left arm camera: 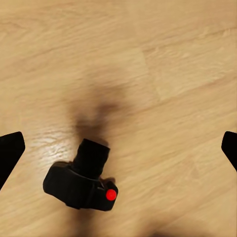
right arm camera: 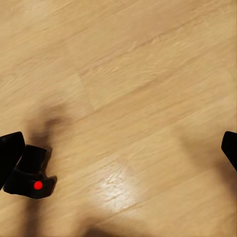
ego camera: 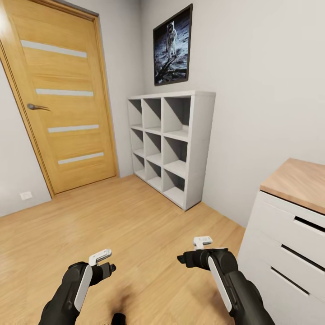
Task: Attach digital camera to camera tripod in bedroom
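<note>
The camera (left arm camera: 81,178) lies on the floor (left arm camera: 173,59) under my left claw (left arm camera: 118,148) — fingers spread wide, hung above it for a straight drop. My right claw (right arm camera: 118,148), also apart, waits beside the camera — empty.

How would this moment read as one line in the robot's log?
digital camera: on wood floor | left gripper: open above it | right gripper: open

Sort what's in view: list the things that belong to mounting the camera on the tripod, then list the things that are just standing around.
Belongs to the job:
digital camera, lying on the wood floor
left gripper, open
right gripper, open

Just standing around:
oak door
white cube shelf
astronaut picture
white drawer unit
</note>
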